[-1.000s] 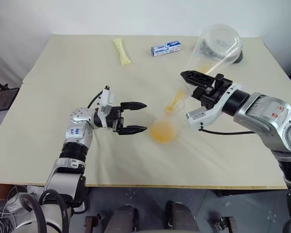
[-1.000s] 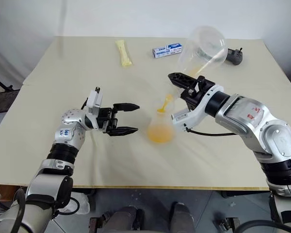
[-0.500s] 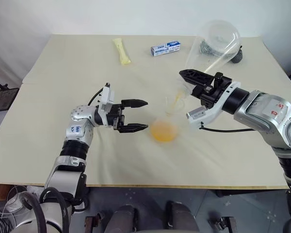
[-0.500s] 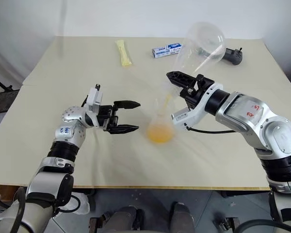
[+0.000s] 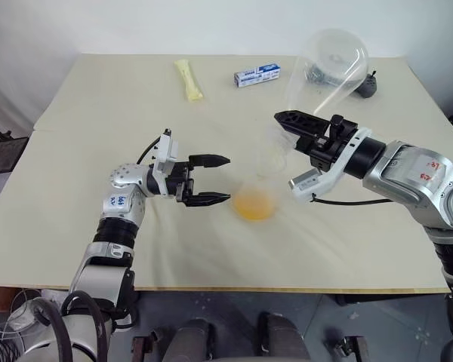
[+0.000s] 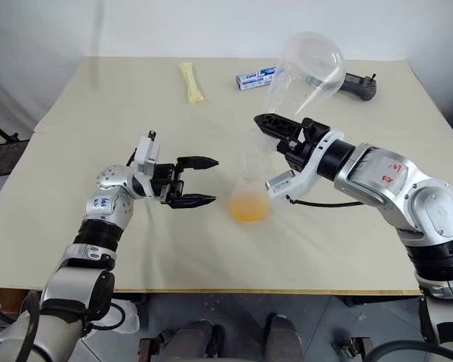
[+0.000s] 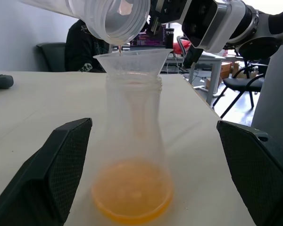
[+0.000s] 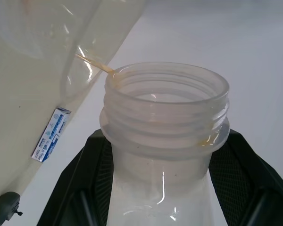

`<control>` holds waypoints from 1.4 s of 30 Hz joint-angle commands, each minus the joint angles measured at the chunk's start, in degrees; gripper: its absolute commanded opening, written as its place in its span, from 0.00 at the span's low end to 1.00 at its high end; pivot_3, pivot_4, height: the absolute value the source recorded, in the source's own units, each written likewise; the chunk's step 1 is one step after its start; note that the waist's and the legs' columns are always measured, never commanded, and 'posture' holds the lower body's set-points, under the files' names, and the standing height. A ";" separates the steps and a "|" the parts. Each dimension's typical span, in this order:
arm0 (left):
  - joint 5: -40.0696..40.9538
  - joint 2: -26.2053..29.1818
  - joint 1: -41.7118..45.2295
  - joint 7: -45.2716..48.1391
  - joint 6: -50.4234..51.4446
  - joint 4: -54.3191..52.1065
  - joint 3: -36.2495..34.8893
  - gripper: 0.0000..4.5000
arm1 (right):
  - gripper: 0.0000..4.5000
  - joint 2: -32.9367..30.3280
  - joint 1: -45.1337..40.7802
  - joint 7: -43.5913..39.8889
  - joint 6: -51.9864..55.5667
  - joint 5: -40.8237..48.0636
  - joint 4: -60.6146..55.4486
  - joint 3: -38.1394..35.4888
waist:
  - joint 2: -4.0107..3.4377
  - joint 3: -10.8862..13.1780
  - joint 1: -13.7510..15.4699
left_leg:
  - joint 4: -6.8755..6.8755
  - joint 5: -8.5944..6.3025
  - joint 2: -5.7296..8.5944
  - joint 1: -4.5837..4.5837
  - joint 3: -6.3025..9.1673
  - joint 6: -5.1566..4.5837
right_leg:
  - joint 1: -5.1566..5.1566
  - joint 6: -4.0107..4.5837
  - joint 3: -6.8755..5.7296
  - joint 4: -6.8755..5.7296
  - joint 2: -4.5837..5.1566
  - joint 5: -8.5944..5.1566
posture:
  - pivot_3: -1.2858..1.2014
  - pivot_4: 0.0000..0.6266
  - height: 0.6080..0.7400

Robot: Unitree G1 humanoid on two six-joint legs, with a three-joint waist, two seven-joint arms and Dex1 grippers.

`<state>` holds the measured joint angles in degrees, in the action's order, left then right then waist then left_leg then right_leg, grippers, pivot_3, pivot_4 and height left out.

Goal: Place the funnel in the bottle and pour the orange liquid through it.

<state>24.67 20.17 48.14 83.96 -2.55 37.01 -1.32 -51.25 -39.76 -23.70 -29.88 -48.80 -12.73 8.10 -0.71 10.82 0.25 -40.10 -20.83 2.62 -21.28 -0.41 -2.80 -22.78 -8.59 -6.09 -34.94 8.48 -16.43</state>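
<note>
**Tipped flask over the funnel, liquid pooled in the bottle**

The bottle [image 5: 255, 197] stands upright on the tabletop [image 5: 98, 113], with the funnel [image 7: 132, 59] seated in its neck and the orange liquid [image 7: 132, 195] lying in its base. The right pincer [image 5: 291, 139] is clenched around the neck of a larger round flask [image 5: 328, 68], held tilted with its mouth just above the funnel. The left pincer [image 5: 219, 179] is released, its fingers spread, just beside the bottle and not touching it. A small blue box [image 5: 257, 75] and a yellow sachet [image 5: 189, 79] lie far back.
</note>
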 commanded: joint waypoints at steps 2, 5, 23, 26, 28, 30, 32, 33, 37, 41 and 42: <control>0.09 0.68 0.95 0.35 -0.48 -0.39 -1.06 1.00 | 0.54 0.74 0.39 -1.14 2.22 5.95 -1.15 -2.90 | 0.00 0.00 -0.28 | 0.01 0.00 0.00 0.00 0.00 0.00 | 0.00 0.00 -0.01 0.00 0.00 0.00 | 0.52 0.24 1.00; 0.06 1.10 1.02 0.23 -0.14 -0.74 -1.06 1.00 | 0.54 3.34 2.02 -2.81 6.94 12.19 -1.78 -4.46 | 0.00 0.00 -0.35 | 0.02 0.00 -0.02 0.00 0.00 0.00 | 0.00 0.00 -0.02 0.00 0.00 0.00 | 0.52 0.24 1.00; -0.01 4.21 0.52 -0.80 1.83 -3.62 -1.11 1.00 | 0.54 26.13 3.59 -1.93 53.05 53.21 2.66 -31.08 | 0.00 0.00 -0.37 | 0.01 0.00 0.00 0.01 0.15 0.00 | 0.02 0.00 -0.07 -0.07 0.00 0.00 | 0.52 0.24 1.00; 0.10 4.49 0.12 -1.12 2.37 -4.53 -1.09 1.00 | 0.54 26.86 4.72 -1.54 53.56 57.95 6.13 -34.06 | 0.00 0.00 -0.35 | 0.01 0.00 0.01 0.02 0.14 0.00 | 0.02 0.00 -0.07 -0.08 0.00 0.00 | 0.52 0.24 1.00; 0.19 4.63 -0.27 -1.34 2.78 -5.25 -1.11 1.00 | 0.54 26.88 5.69 -1.31 52.81 59.74 8.09 -34.79 | -0.01 0.00 -0.45 | 0.02 0.00 0.01 0.02 0.14 0.00 | 0.02 0.00 -0.07 -0.08 0.00 0.00 | 0.52 0.24 1.00; 0.28 4.73 -0.73 -1.60 3.19 -6.05 -1.09 1.00 | 0.54 26.97 6.66 -0.96 51.48 61.28 10.10 -35.50 | -0.01 0.00 -0.52 | 0.05 0.00 0.01 0.03 0.12 0.00 | 0.01 0.00 -0.06 -0.07 0.00 0.00 | 0.52 0.24 1.00; 0.34 4.83 -1.09 -1.81 3.47 -6.65 -1.11 1.00 | 0.54 26.66 7.87 -1.08 50.44 62.01 10.81 -34.84 | -0.01 0.00 -0.54 | 0.05 0.00 0.01 0.05 0.10 0.00 | 0.01 0.00 -0.05 -0.08 0.00 0.00 | 0.52 0.24 1.00; 0.36 4.86 -1.28 -1.93 3.62 -6.94 -1.14 1.00 | 0.54 26.54 8.44 -1.16 49.96 62.32 10.85 -34.44 | -0.01 0.00 -0.53 | 0.05 0.00 0.01 0.05 0.10 0.00 | 0.01 0.00 -0.05 -0.08 0.00 0.00 | 0.52 0.24 1.00; 0.36 4.84 -2.10 -2.35 3.96 -8.02 -1.05 1.00 | 0.54 26.48 10.12 -0.10 49.97 63.61 10.93 -34.03 | -0.01 0.00 -0.49 | 0.04 0.00 0.01 0.05 0.09 0.00 | 0.01 0.00 -0.03 -0.08 0.00 0.00 | 0.52 0.24 1.00; -0.10 4.55 -2.59 -3.45 4.44 -8.77 -0.64 1.00 | 0.84 26.24 12.06 -0.23 49.95 64.44 10.18 -33.18 | -0.01 0.00 -0.38 | 0.03 0.00 0.01 0.05 0.12 0.00 | 0.01 0.00 -0.03 -0.09 0.01 0.00 | 0.52 0.24 1.00; -0.14 4.51 -2.65 -3.60 4.51 -8.91 -0.60 1.00 | 0.92 26.17 12.34 -0.23 50.13 64.86 9.41 -33.06 | -0.01 0.00 -0.40 | 0.03 0.00 0.01 0.05 0.11 0.00 | 0.01 0.00 -0.03 -0.08 0.02 0.00 | 0.52 0.24 1.00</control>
<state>24.52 24.54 45.83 80.91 1.87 29.93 -1.45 -24.14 -27.40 -23.97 21.33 14.66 -0.28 -24.84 -0.72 10.82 -0.15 -40.07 -20.83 2.63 -21.22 -0.31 -2.79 -22.77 -8.59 -6.12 -35.03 8.49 -16.43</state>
